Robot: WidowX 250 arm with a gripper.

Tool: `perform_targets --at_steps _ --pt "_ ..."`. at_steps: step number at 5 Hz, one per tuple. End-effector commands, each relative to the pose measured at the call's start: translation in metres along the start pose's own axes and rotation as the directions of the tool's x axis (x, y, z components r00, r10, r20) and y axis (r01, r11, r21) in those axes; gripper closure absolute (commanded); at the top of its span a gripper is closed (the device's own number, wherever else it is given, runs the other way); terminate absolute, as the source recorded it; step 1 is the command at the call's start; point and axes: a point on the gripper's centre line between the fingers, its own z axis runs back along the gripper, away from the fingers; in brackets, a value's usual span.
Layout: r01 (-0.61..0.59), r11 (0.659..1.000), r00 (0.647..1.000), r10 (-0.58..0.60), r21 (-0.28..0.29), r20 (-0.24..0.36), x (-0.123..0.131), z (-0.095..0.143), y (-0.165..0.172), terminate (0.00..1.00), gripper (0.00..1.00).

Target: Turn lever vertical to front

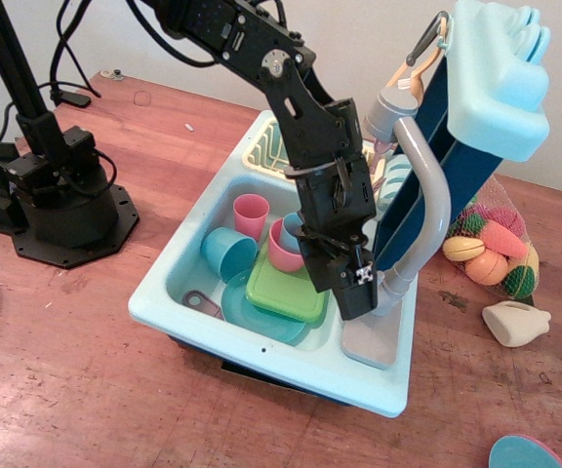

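- One small lever, hidden behind the claw, likely light, stiff plastic; push near its tip.
- Faucet base sits just right of claw.
- Claw state: cannot tell.

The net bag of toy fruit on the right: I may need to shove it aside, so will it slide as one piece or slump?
The net bag of toy fruit probably slumps and deforms, since the mesh looks soft. The rounded pieces inside seem likely to shift. It looks light, being small toy food.
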Motion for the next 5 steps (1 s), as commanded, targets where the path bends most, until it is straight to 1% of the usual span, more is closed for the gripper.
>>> perform_targets --at_steps 1,2,3,4,5 --pt "0.000 1.000 0.999 0.001 -0.023 0.040 0.021 0.008 -0.019 0.00 0.00" --pt "-0.013 1.000 0.997 0.015 -0.028 0.073 0.033 0.000 -0.023 0.00 0.00" --pt "-0.009 1.000 0.997 0.011 -0.020 0.071 0.046 -0.007 -0.028 0.00 0.00" --pt "-0.033 0.999 0.997 0.035 -0.023 0.073 0.049 -0.014 -0.022 0.00 0.00" --pt "-0.048 0.999 0.996 0.050 -0.026 0.080 0.052 -0.015 -0.016 0.00 0.00"
